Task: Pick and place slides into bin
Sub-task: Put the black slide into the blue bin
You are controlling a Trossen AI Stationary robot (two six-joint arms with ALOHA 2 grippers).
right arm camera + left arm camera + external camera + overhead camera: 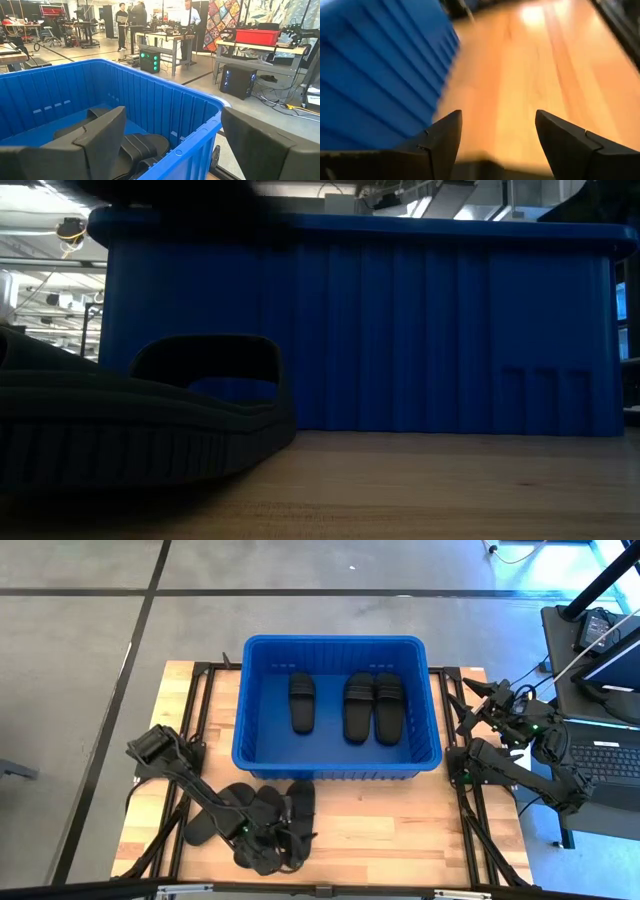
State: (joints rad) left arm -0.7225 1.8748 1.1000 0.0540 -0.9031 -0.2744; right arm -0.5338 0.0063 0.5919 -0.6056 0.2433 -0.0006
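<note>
The blue bin (pixel 262 750) stands at the table's middle, and three black slides (pixel 359 707) lie flat on its floor. More black slides (pixel 300 802) lie in a cluster on the wood in front of the bin's near left corner; one (pixel 150 420) shows large in the low view. My left gripper (pixel 290 842) hovers low over this cluster, open, pointing toward the table's right edge along the bin's near wall (pixel 370 75). Only bare wood shows between its fingers (pixel 497 135). My right gripper (pixel 172 145) waits open beside the bin's right rim (pixel 200 135).
The left arm (pixel 215 802) covers part of the slide cluster. Bare wood (pixel 400 830) runs from the cluster to the table's right edge in front of the bin. Black frame rails (pixel 470 830) line both table sides. People and benches stand in the room beyond.
</note>
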